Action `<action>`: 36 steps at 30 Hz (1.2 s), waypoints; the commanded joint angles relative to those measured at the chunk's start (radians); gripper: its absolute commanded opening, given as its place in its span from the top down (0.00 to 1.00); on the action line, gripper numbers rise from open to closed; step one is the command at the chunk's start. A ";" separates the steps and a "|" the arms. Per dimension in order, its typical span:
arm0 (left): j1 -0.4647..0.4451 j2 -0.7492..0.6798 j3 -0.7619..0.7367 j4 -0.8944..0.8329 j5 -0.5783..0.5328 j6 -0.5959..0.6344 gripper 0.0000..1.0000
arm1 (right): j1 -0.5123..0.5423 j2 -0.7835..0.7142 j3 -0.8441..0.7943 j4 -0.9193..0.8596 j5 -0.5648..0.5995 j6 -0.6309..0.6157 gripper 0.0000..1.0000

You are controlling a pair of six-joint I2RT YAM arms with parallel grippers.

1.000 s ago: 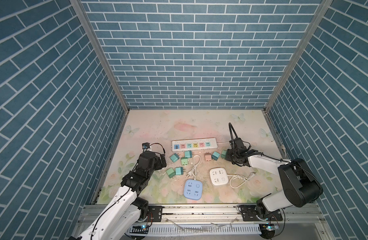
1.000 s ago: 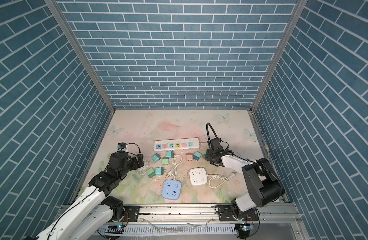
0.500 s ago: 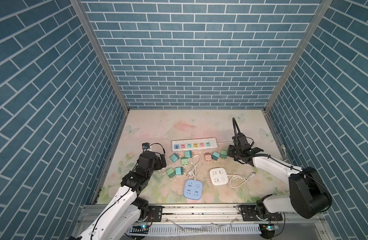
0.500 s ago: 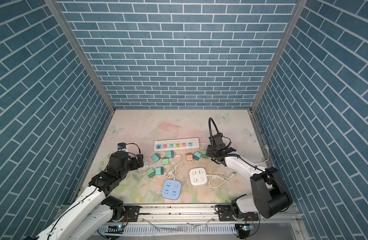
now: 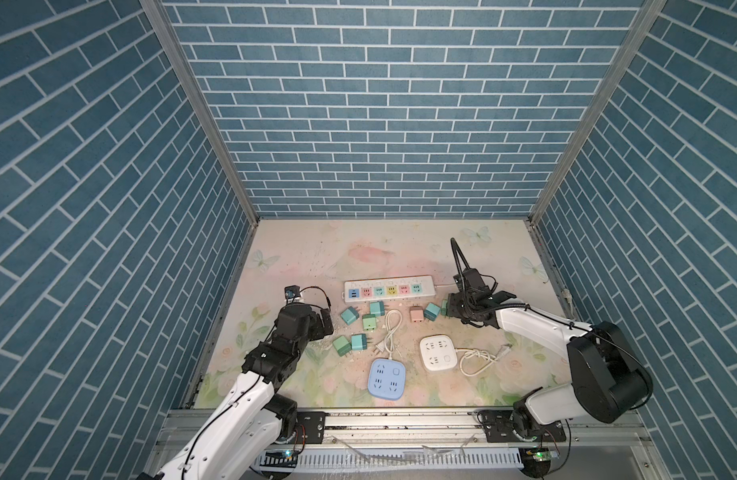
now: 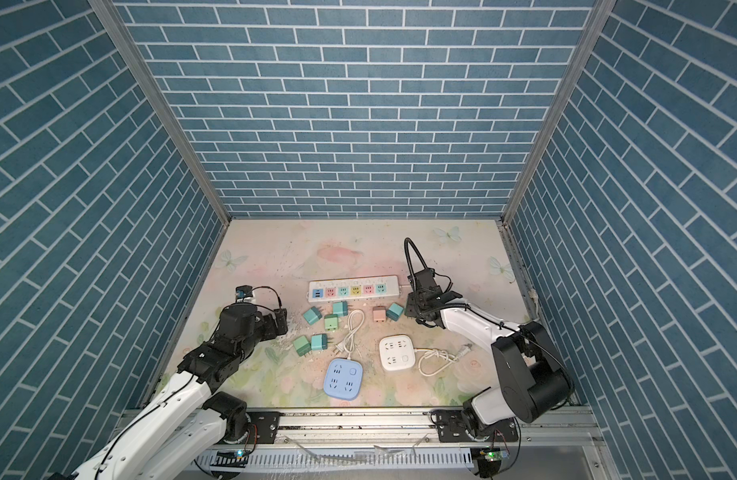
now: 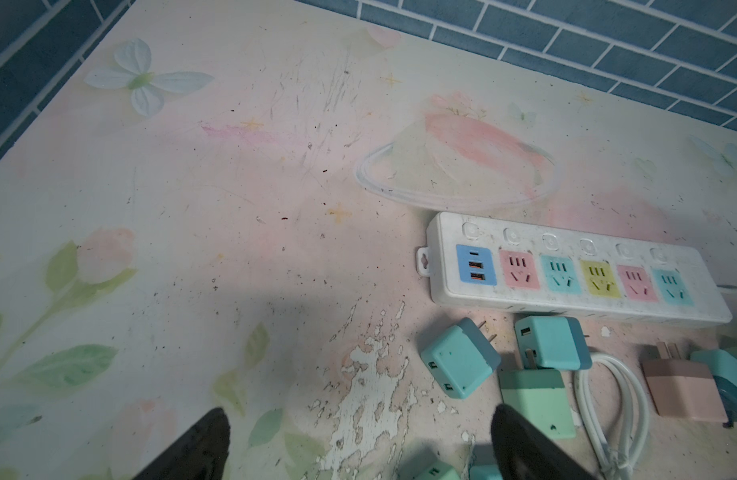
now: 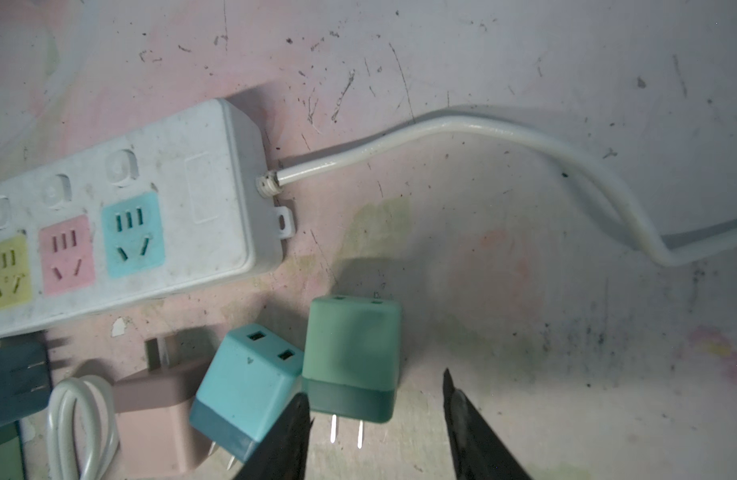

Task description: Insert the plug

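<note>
In the right wrist view, the right gripper [image 8: 375, 401] stood with jaws apart, empty, either side of the green plug [image 8: 352, 353]'s prong end. The plug lay flat near the power strip [image 8: 121, 232]. In both top views the gripper mostly covered it. The left gripper [image 7: 358, 442] gaped wide, empty.

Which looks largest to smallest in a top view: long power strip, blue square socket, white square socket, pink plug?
1. long power strip
2. blue square socket and white square socket, about alike
3. pink plug
</note>
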 commanded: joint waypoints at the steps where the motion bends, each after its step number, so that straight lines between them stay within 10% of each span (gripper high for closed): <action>1: -0.005 -0.004 -0.012 -0.012 -0.012 -0.001 0.00 | 0.011 0.033 0.029 -0.019 0.002 -0.011 0.44; 36: -0.006 -0.012 -0.013 -0.012 -0.011 0.000 0.00 | 0.044 0.249 0.108 -0.039 0.038 -0.029 0.54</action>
